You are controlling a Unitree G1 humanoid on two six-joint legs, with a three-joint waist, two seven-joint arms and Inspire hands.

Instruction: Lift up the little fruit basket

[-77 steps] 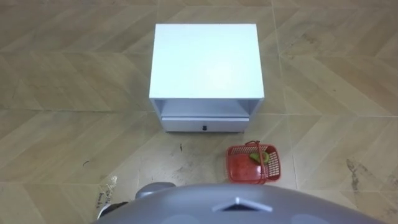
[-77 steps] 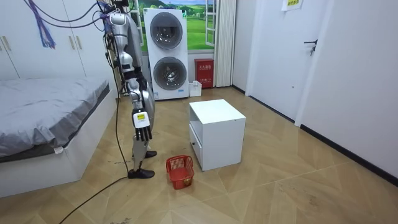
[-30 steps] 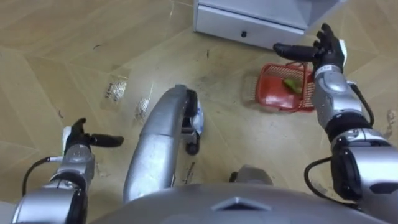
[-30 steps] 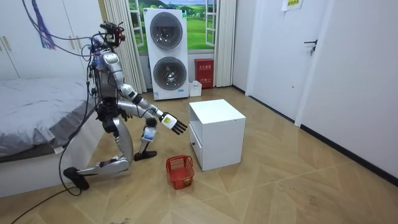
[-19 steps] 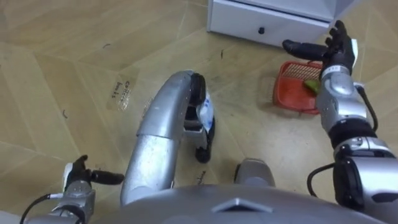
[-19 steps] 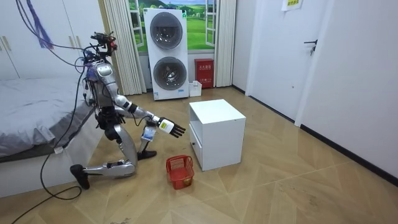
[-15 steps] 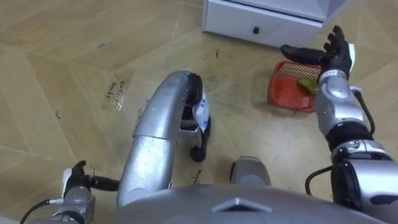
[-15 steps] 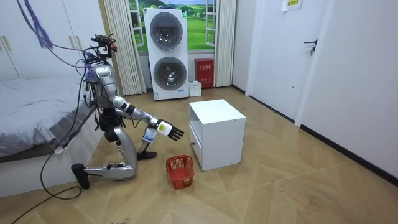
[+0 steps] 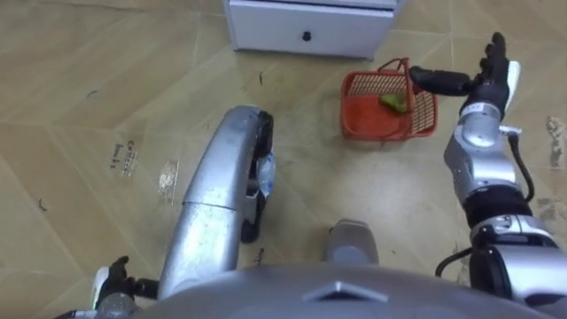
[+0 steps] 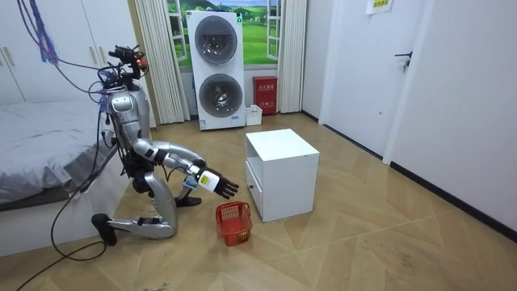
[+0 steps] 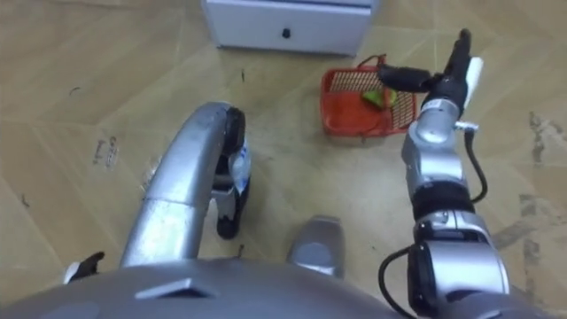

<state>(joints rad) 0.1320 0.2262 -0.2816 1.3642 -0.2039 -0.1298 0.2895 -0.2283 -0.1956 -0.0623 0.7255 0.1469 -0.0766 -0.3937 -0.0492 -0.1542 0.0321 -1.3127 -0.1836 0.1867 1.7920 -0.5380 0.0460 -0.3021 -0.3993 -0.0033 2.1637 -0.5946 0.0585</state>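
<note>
The robot kneels beside the bed [image 10: 48, 137]. It holds open the fingers of its left hand [image 9: 108, 283], low by its side. The basket [image 9: 363, 115] stands on the floor before the cabinet [image 9: 310, 35]. The right hand [image 9: 487, 78] hovers by its rim, fingers straight and wide, holding nothing.
</note>
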